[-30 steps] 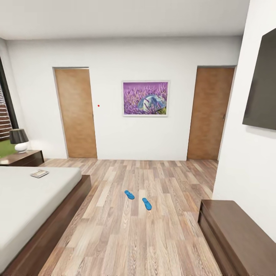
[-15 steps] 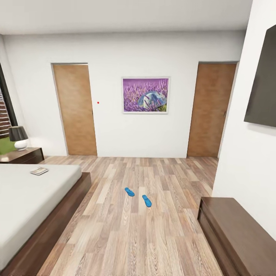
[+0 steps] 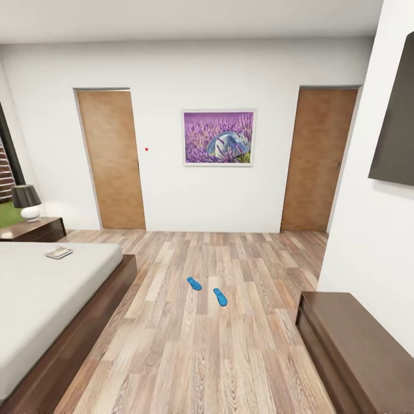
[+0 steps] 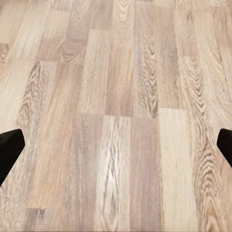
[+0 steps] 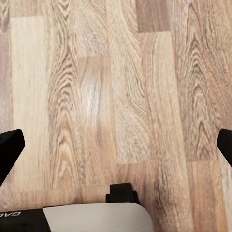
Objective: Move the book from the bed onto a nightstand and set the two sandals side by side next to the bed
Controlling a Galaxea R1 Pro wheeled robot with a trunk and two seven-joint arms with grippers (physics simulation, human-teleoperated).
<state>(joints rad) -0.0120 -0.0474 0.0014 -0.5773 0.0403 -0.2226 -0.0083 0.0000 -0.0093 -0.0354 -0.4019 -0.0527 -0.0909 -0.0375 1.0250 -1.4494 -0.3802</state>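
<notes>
Two blue sandals lie apart on the wood-plank floor in the head view, one (image 3: pixel 194 283) nearer the bed, the other (image 3: pixel 220 296) a step to its right. The bed (image 3: pixel 40 299) fills the lower left with its pale mattress and dark frame. A thin book (image 3: pixel 58 252) rests on the mattress near its far edge. Beyond it stands the dark nightstand (image 3: pixel 34 229). My left gripper (image 4: pixel 116 147) hangs open over bare floor, black fingertips at both edges of the left wrist view. My right gripper (image 5: pixel 116 147) is open too, over bare planks.
A lamp (image 3: pixel 27 202) sits on the nightstand. A long low dark dresser (image 3: pixel 351 345) runs along the right wall under a black screen (image 3: pixel 397 121). Two wooden doors (image 3: pixel 112 158) (image 3: pixel 319 158) flank a purple picture (image 3: pixel 219 138) on the far wall.
The whole head view has shifted: far wall, doors and picture sit slightly higher and the sandals and book a little farther up, so the camera has moved. The things themselves lie as before.
</notes>
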